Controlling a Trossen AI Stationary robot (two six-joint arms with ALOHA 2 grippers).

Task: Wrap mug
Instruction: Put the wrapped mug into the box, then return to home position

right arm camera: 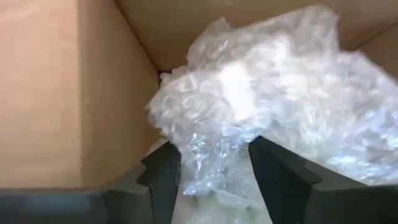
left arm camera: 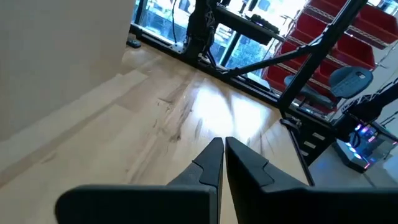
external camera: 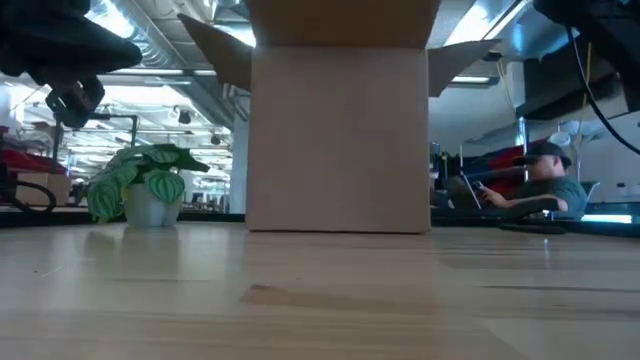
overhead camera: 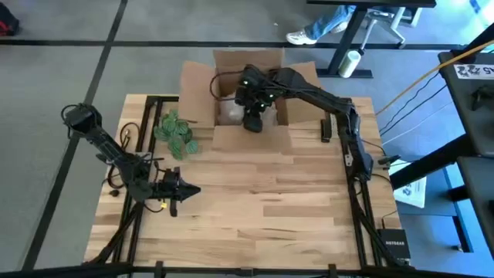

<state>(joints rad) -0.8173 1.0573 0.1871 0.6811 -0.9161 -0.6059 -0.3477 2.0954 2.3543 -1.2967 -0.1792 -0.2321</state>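
A crumpled bundle of clear bubble wrap [right arm camera: 261, 93] lies inside the open cardboard box [overhead camera: 197, 93] at the table's far middle; in the high view the bubble wrap [overhead camera: 230, 113] shows at the box's left. The mug is hidden. My right gripper [right arm camera: 214, 177] reaches down into the box from the right and is shut on the wrap; from above my right gripper [overhead camera: 253, 117] shows over the box floor. My left gripper [overhead camera: 189, 191] waits shut over the near left of the table, holding nothing; the left wrist view shows my left gripper [left arm camera: 222, 155] above bare wood. My right gripper pinches a bunched fold of the bubble wrap [right arm camera: 211, 149] at the bundle's edge between its two fingers [right arm camera: 163, 174], several layers. The fingers come from above, slanting down into the box. The rest of the bundle spreads beyond them against the box wall.
A small potted plant [overhead camera: 176, 133] stands left of the box, also seen as the plant [external camera: 150, 185] in the low view. The box's flaps [overhead camera: 251, 139] stand open. Bare wooden table [overhead camera: 262, 208] lies in front. A person [external camera: 548, 180] sits beyond the table.
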